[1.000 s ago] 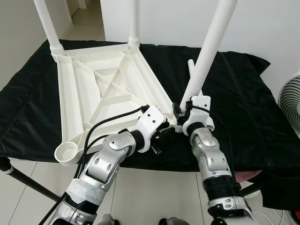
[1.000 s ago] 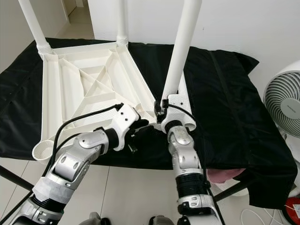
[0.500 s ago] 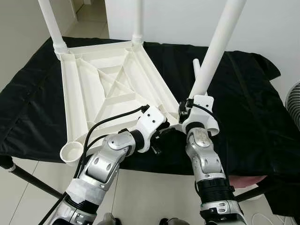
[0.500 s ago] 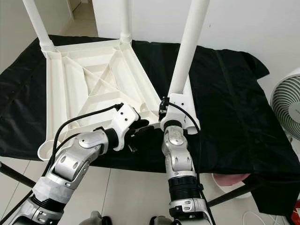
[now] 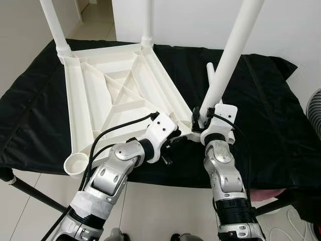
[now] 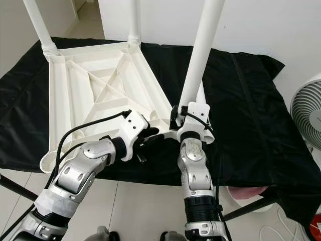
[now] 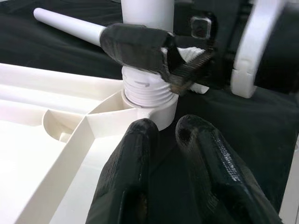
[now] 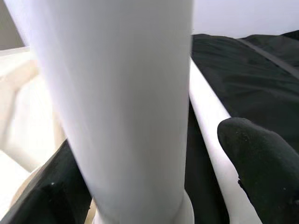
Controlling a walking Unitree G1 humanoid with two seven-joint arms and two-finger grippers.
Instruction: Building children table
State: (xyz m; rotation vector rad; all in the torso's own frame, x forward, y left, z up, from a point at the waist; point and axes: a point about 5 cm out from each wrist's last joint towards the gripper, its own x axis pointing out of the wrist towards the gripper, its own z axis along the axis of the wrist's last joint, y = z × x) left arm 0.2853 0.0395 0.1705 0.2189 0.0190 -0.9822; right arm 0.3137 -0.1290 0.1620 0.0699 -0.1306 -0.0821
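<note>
**A:** status? biggest stuff first.

**B:** I'm looking at a black cloth (image 5: pixel 261 100) covering the whole worktop. On it the white children's table top (image 5: pixel 115 95) lies upside down, ribbed underside up, taking the left half of the worktop, with one corner at the near edge. Two legs (image 5: pixel 54 25) stand upright in the far corner sockets. The near-left corner socket (image 5: pixel 75 164) has no leg in it and hangs over the near edge.

**A:** third leg?

**B:** The leg (image 6: pixel 200 47) stands tilted in the near-right corner socket, with its threaded collar (image 7: pixel 145 91) sitting in the socket. One spare leg (image 5: pixel 211 75) lies flat on the cloth just beyond that corner, toward the right half.

**A:** arms?

**B:** I've got the right gripper (image 7: pixel 180 63) open around the base of the tilted leg, right above the collar. Right wrist view has the leg between the two fingers (image 8: pixel 261 158).

**A:** left?

**B:** The left gripper (image 7: pixel 161 135) is at the same corner, low, by the near edge of the worktop. Its fingertips are nearly together with only a thin gap, holding nothing, pointed at the socket just beside the collar. I can't tell if they touch it.

**A:** anything else?

**B:** A fan (image 6: pixel 308 108) stands off the right end of the worktop.
</note>
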